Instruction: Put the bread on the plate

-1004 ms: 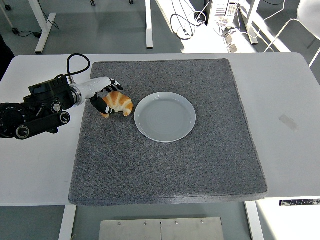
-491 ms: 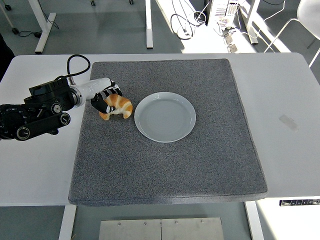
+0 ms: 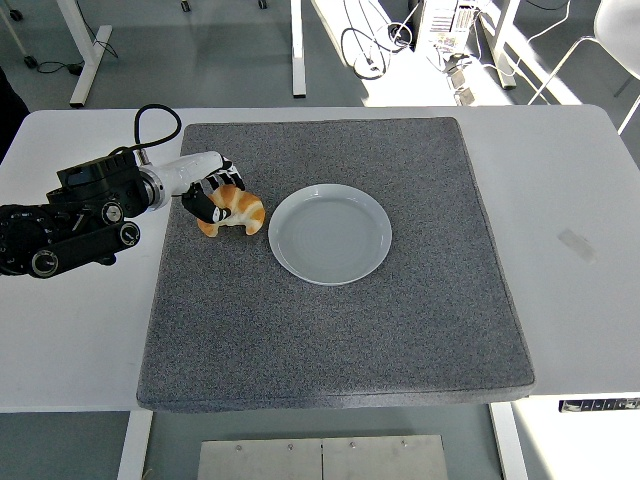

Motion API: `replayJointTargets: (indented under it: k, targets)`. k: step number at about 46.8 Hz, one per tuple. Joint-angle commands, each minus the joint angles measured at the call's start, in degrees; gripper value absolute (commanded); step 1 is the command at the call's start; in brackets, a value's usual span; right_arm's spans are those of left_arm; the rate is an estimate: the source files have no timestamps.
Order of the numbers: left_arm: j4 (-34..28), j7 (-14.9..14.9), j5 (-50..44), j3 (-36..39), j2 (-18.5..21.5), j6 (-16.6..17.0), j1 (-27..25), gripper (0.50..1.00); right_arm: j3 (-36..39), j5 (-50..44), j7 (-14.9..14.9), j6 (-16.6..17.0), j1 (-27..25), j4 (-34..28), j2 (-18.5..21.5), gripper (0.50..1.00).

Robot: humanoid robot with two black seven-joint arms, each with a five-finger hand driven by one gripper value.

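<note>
Bread [image 3: 238, 211], a golden croissant, lies on the grey mat [image 3: 340, 330] just left of the empty white plate [image 3: 330, 233], not touching it. The left hand [image 3: 210, 195] has its dark fingers curled over the croissant's left end, hiding that part; how firmly they grip is hard to make out. The mat lies on a white table [image 3: 70, 320].

I see a white table [image 3: 580, 190] carrying a square grey mat [image 3: 340, 330] that covers most of its middle. On the mat lie a croissant [image 3: 238, 212] near its left edge and, just right of it, an empty pale plate [image 3: 330, 234].
</note>
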Motion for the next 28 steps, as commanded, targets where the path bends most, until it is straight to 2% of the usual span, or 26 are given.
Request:
replayJointTargets:
  k: [1, 8, 22, 28]
  targets:
    - [0.0, 0.01, -0.28, -0.29, 0.29, -0.26, -0.22, 0.516, 0.0, 0.0, 0.0, 0.1, 0.0, 0.0, 0.0, 1.0]
    - [-0.08, -0.08, -0.63, -0.64, 1.08, -0.79, -1.01, 0.511, 0.0, 0.0, 0.0, 0.01, 0.0, 0.0, 0.0, 1.0]
    - [-0.35, 0.09, -1.24, -3.71, 4.07, -5.18, -4.79, 0.511, 0.0, 0.0, 0.0, 0.01, 0.0, 0.0, 0.0, 1.0]
    - [-0.44, 0.09, -1.16, -4.33, 4.16, -5.98, -6.28, 0.511, 0.0, 0.0, 0.0, 0.01, 0.0, 0.0, 0.0, 1.0]
